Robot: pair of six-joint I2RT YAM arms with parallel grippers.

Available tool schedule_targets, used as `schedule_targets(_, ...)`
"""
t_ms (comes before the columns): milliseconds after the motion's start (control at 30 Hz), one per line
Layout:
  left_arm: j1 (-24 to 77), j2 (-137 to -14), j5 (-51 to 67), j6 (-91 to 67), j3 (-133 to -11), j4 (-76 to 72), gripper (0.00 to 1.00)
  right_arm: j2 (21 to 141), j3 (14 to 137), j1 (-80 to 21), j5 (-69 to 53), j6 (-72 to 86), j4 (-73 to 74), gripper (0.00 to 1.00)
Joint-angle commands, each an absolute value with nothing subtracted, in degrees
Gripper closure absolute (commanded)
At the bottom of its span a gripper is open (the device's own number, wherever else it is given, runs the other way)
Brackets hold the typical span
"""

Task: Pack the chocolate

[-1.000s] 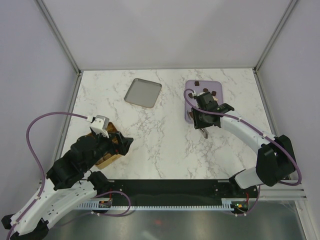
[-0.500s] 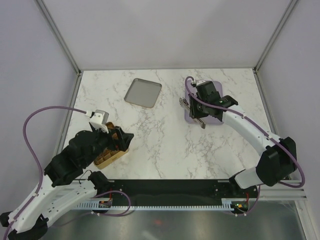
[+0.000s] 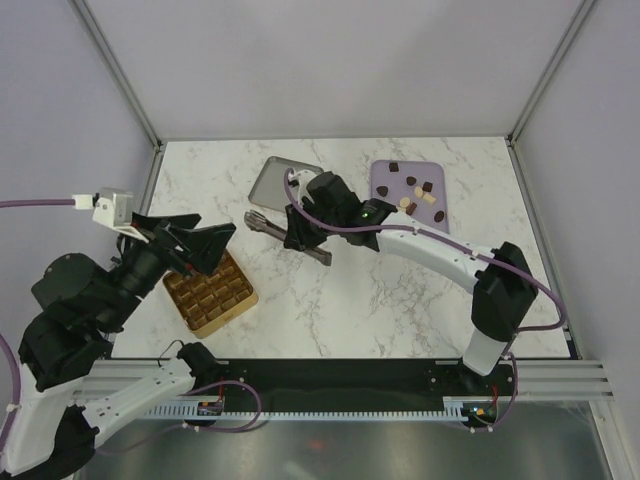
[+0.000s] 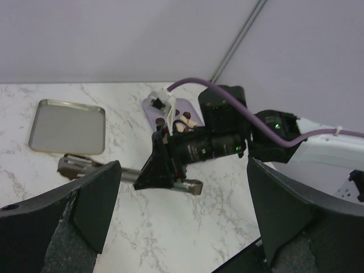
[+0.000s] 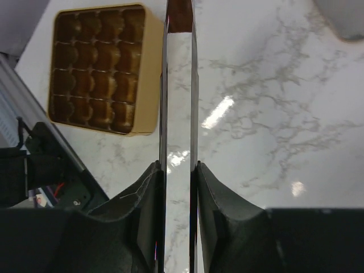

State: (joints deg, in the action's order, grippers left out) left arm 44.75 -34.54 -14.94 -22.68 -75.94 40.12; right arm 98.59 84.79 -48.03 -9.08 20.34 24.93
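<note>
My right gripper [image 3: 303,233] is shut on metal tongs [image 3: 268,226], whose tips point left towards the gold box [image 3: 210,292]. In the right wrist view the gripper [image 5: 179,170] squeezes the two tong blades [image 5: 166,85], and a dark brown chocolate [image 5: 180,14] sits between their tips beside the box [image 5: 99,68]. More chocolate pieces [image 3: 412,184], dark and cream, lie on the lilac tray [image 3: 383,183]. My left gripper [image 3: 200,245] is open and empty, raised above the box's far edge. In its own view the gripper [image 4: 185,210] faces the right arm [image 4: 210,145] and the tongs [image 4: 79,166].
A flat silver tray [image 3: 275,180] lies at the back centre, partly under the right wrist; it also shows in the left wrist view [image 4: 67,126]. The box's brown grid compartments look empty. Enclosure walls stand left, right and behind.
My right arm swung left from the lilac tray to mid-table with the tongs. My left arm rose and pulled back, uncovering the gold box.
</note>
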Motion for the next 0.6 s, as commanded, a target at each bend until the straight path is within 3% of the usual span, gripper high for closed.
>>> schedule_targets(0, 44.7, -35.7, -16.2, -23.8, -80.5, 38.9, 0.0, 101.2, 87.7, -50.0, -15.9, 24.5, 12.8, 0.73)
schedule_targets(567, 44.7, -35.9, -18.3, -20.7, -84.7, 37.9, 0.0, 123.1, 107.0, -62.0, -19.4, 26.5, 8.0, 0.72)
